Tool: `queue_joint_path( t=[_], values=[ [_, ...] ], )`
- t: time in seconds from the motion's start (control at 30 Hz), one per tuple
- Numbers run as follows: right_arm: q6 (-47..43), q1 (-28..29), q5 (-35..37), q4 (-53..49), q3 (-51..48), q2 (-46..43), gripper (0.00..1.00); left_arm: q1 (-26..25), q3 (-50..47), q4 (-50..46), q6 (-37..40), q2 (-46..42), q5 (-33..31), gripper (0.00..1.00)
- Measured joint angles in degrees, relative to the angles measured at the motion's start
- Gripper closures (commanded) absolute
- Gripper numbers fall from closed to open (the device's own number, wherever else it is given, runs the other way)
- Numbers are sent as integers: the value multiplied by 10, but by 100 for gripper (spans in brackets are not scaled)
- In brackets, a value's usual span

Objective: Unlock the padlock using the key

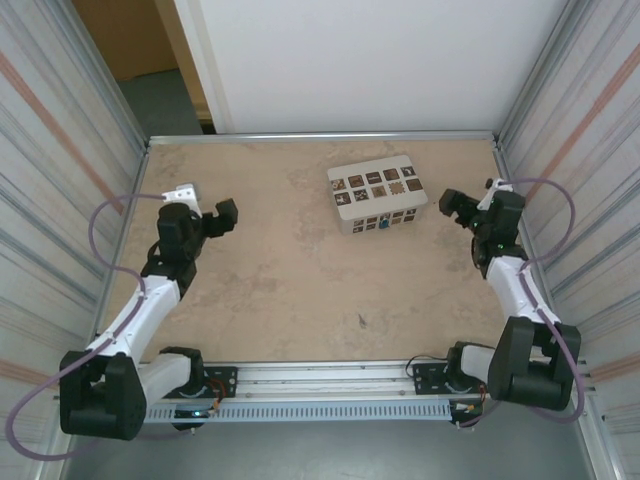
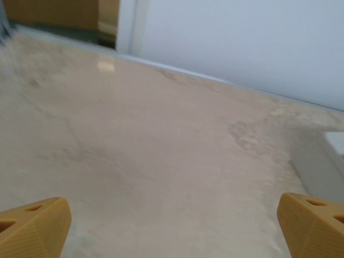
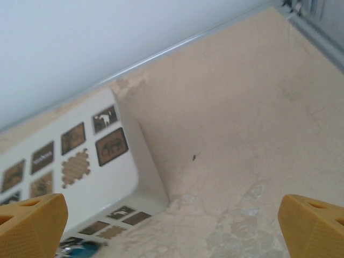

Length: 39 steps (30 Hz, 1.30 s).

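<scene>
The tiny teal-blue padlock (image 1: 383, 224) sits at the front face of a white box, and its blue body peeks in at the bottom left of the right wrist view (image 3: 80, 250). I cannot make out a key. My left gripper (image 1: 226, 214) hovers over bare table at the left, open, its yellow fingertips (image 2: 33, 226) wide apart with nothing between them. Just right of the box, my right gripper (image 1: 452, 206) is open too, its fingertips (image 3: 314, 224) spread over bare table.
The white box with brown patterned squares (image 1: 376, 192) stands at the back centre of the beige table (image 1: 290, 290); its corner shows in the right wrist view (image 3: 137, 177). Metal walls enclose the table on the left and right.
</scene>
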Motion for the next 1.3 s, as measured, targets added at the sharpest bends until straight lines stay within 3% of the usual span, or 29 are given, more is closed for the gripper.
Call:
queue_joint_path(
  t=[0.13,0.27,0.57,0.93,1.3],
  values=[
    [39,-8,-78,-44,49,58,1,-37,1,-5,-81,54,47,1],
    [66,-7,-143,-71,95,140,1,-106,35,-13,-124,143,74,1],
    [90,2,-202,-90,184,270,1,-216,173,21,-167,301,105,1],
    [90,49,-226,-93,277,374,1,-251,311,68,-229,479,177,1],
    [86,69,-230,-96,291,387,1,-257,372,80,-266,548,234,1]
  ],
)
